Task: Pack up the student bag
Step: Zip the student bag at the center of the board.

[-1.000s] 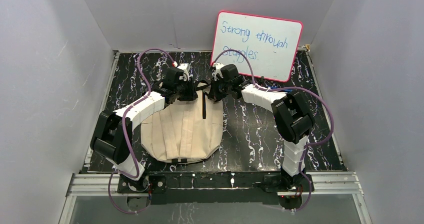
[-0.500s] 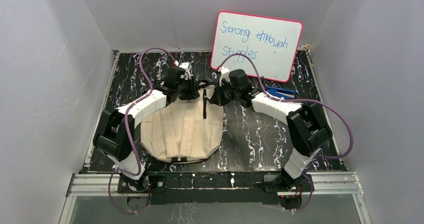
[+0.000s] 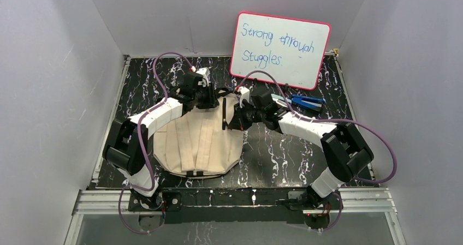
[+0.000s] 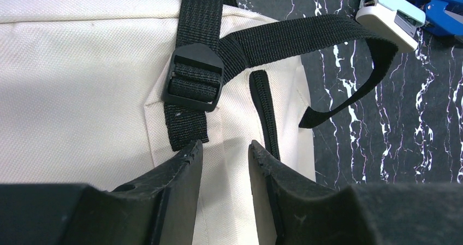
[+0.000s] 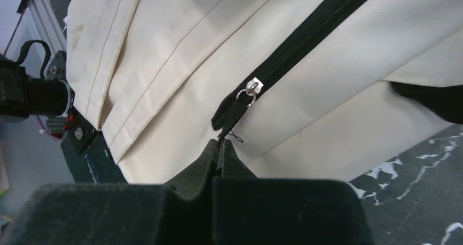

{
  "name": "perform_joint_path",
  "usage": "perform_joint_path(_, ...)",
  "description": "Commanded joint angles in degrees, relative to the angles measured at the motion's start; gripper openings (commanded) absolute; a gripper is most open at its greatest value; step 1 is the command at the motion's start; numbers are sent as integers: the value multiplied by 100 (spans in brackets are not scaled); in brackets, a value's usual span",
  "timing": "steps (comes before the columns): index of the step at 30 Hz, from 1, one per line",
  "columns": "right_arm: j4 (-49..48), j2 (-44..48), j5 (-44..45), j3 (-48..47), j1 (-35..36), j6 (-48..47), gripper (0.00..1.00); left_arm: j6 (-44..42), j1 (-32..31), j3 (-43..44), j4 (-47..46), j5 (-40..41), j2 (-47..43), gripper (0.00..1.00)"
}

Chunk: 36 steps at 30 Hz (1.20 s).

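Pinching student bag (image 5: 164, 48) zipper pull (image 5: 229, 117), right gripper (image 5: 219, 144); left gripper (image 4: 225, 150) parted

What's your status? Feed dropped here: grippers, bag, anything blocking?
Right gripper shut on zipper pull. Left gripper open over student bag, beside strap buckle. Bag lying flat. Loose strap end ahead of left gripper, untouched.

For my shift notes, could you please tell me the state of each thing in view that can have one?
student bag: lying flat on the table
zipper: closed along the stretch in view
zipper pull: pinched by the right gripper
right gripper: fingers shut on the zipper pull
left gripper: fingers apart over the bag
strap buckle: threaded
whiteboard: propped upright, written on
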<state>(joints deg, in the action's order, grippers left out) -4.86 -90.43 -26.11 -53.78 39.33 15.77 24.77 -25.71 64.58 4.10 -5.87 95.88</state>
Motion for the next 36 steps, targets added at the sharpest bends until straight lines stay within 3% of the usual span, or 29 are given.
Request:
perform_joint_path(1, 235, 275, -714, 156, 361, 163, 0, -152, 119, -167, 523, 676, 406, 37)
perform_joint_path(11, 557, 489, -125, 335, 995, 110, 0, -159, 119, -149, 547, 666, 359, 37)
perform_joint_path(14, 758, 864, 536, 315, 998, -18, 33, -123, 117, -139, 540, 628, 194, 37)
perform_joint_path(15, 804, 1044, 876, 277, 998, -58, 40, -102, 127, -138, 509, 592, 70, 37)
perform_joint_path(18, 772, 1669, 1803, 289, 996, -274, 50, -70, 137, -78, 393, 399, -638, 37)
perform_joint_path(21, 81, 2324, 2297, 588, 998, -597, 66, -131, 146, -84, 300, 500, -1551, 41)
perform_joint_path(24, -550, 2675, 2529, 960, 997, -901, 74, -243, 159, -208, 413, 953, -2482, 45)
perform_joint_path(29, -269, 2555, 1913, 687, 1167, -1554, 71, -282, 176, -476, 1110, 1693, -3819, 48)
perform_joint_path(36, -652, 1901, 2742, 890, 3039, -2845, 74, -68, 181, -749, 2100, 2322, -5129, 49)
